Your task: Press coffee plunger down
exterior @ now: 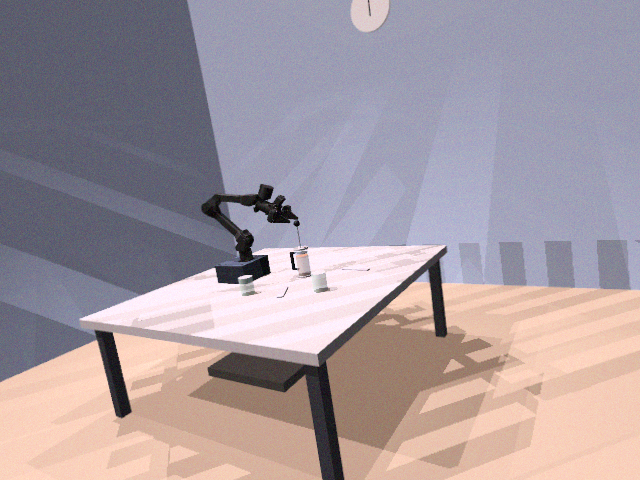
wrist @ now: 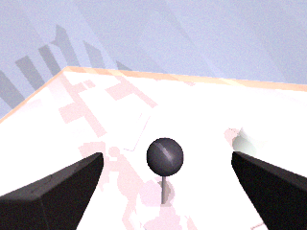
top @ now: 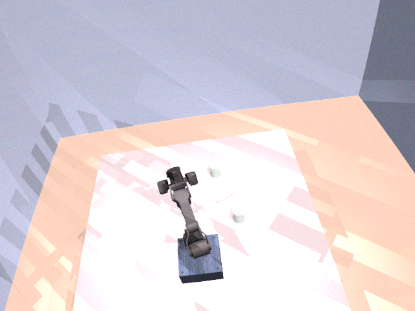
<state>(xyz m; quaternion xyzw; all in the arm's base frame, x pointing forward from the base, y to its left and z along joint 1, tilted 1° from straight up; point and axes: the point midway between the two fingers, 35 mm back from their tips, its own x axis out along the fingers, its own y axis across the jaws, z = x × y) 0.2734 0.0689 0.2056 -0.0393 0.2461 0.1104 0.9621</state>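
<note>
Plunger knob [wrist: 164, 156] sits dead centre between the wide-open, empty claw [wrist: 165, 182], rod raised above the press [exterior: 301, 262] on the table [exterior: 268, 315]. Looks like the approach step; next it probably needs to close on the knob and push straight down.

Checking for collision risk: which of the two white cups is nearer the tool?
The far cup, the one farther from the arm's base, beside the open tool. The other cup sits back toward the base.
</note>
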